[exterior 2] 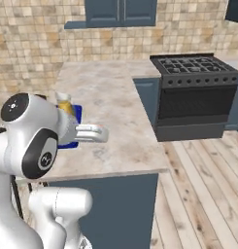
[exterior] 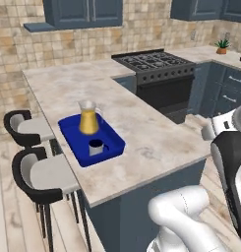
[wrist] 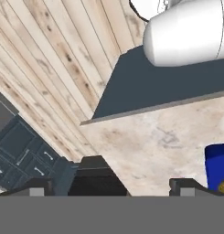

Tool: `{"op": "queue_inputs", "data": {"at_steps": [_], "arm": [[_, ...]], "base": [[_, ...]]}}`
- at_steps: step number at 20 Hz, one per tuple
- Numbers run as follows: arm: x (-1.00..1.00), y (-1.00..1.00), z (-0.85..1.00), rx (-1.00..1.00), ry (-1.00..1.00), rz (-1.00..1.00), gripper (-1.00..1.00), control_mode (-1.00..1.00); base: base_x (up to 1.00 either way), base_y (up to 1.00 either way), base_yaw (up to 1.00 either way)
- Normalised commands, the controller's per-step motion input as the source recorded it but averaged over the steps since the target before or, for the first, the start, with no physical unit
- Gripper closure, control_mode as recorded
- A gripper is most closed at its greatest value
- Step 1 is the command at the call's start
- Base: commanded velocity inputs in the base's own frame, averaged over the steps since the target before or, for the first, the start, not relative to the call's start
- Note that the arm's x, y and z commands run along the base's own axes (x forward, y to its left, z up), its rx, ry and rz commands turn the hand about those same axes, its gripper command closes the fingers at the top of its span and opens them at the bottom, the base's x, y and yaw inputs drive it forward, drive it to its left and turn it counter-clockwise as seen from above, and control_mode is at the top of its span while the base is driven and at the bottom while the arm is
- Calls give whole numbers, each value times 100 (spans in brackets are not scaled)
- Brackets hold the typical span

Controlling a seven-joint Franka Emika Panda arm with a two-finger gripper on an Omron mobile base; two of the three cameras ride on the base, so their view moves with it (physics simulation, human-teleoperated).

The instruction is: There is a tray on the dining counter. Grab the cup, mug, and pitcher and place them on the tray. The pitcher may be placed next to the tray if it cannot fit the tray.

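Blue tray [exterior: 73, 129] on beige surface [exterior: 156, 138]: holds pitcher [exterior: 88, 118] and mug [exterior: 96, 146], so I judge two items delivered. Green cup outstanding, whereabouts unknown to me. My end effector [wrist: 109, 188]: fingers apart, empty, above the surface edge.

tan stone-tile wall [exterior: 23, 54], blue cabinets [exterior: 82, 12], black stove [exterior: 159, 66], plank floor [exterior 2: 203, 194], two bar stools [exterior: 38, 177]

The beige marbled table [exterior: 156, 133] carries a deep-blue tray [exterior: 73, 130] near its left edge, by the bar stools. On the tray stand the pitcher [exterior: 88, 118] at the far end and the mug [exterior: 96, 146] nearer.
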Motion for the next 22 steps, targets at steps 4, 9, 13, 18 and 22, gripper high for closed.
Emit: {"op": "queue_inputs", "data": {"at_steps": [4, 9, 13, 18, 22], "arm": [[0, 0, 0, 0, 0, 0, -100, 100], [0, 0, 0, 0, 0, 0, -100, 100], [0, 0, 0, 0, 0, 0, -100, 100], [0, 0, 0, 0, 0, 0, -100, 100], [0, 0, 0, 0, 0, 0, -100, 100]], "base": [[-15, -90, -57], [-5, -87, -64], [0, -81, -69], [0, -64, -73], [14, -40, -72]]}}
